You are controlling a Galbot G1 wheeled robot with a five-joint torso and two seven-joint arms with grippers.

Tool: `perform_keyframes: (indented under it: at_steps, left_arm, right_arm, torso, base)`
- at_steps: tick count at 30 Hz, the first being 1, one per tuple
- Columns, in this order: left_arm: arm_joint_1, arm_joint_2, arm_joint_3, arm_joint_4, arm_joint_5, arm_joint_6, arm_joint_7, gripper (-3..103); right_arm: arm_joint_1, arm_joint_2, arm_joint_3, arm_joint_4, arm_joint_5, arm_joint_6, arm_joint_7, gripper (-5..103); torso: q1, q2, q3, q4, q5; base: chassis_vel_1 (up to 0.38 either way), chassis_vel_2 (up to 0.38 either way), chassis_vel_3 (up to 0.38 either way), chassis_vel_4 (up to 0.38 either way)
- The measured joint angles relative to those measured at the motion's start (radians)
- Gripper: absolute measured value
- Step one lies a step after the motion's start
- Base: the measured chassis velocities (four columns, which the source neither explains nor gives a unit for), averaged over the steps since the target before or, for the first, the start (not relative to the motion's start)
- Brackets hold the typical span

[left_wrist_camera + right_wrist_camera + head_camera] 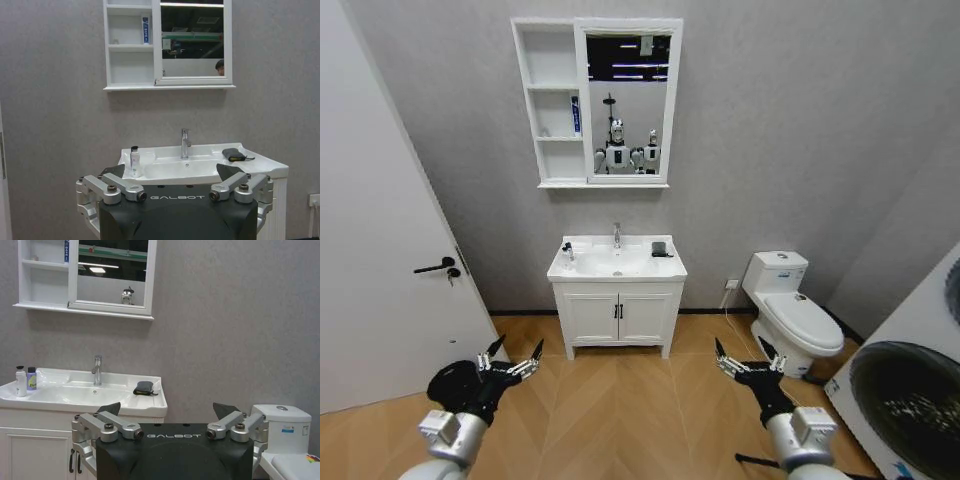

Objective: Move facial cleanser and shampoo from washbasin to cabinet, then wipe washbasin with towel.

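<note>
Grey bathroom wall carries the cabinet (pixel 552 100) above the washbasin (pixel 616 262), both well ahead of the fingers. Left gripper (pixel 514 353) and right gripper (pixel 745 353) are held level, higher than the basin top, fingers spread wide, gripping nothing. Two bottles (pixel 25 380) stand at the basin's left end; the towel (pixel 233 154) lies at its right, beyond the tap (pixel 185 143)

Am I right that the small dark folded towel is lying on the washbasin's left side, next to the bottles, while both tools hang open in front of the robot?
Not quite: the small dark folded towel lies on the right side of the white ceramic washbasin, across the bowl from the two small bottles, as the head view shows. The left tool and right tool do hang open.
</note>
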Motion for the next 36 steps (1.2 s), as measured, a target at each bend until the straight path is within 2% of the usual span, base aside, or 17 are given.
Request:
perform_keyframes:
  at_steps: [10, 29, 36]
  left_arm:
    - [-0.004, -0.008, -0.008, 0.020, 0.030, 0.004, -0.036, 100]
    - [-0.009, 0.018, -0.003, 0.031, 0.037, -0.010, -0.031, 100]
    - [-0.007, 0.034, -0.001, 0.035, 0.051, -0.017, -0.032, 100]
  right_arm:
    - [0.003, 0.003, -0.003, -0.002, -0.006, -0.016, 0.011, 100]
    - [0.011, 0.003, 0.002, -0.021, -0.007, -0.018, 0.011, 100]
    - [0.014, 0.001, 0.004, -0.027, -0.009, -0.009, 0.010, 100]
  torso:
    - [0.000, 0.000, 0.000, 0.0000, 0.0000]
    - [0.000, 0.000, 0.000, -0.0001, -0.0001]
    - [-0.001, 0.000, 0.000, 0.0000, 0.0000]
  base:
    - [0.000, 0.000, 0.000, 0.000]
    - [0.000, 0.000, 0.000, 0.000]
    - [-0.097, 0.109, 0.110, -0.098]
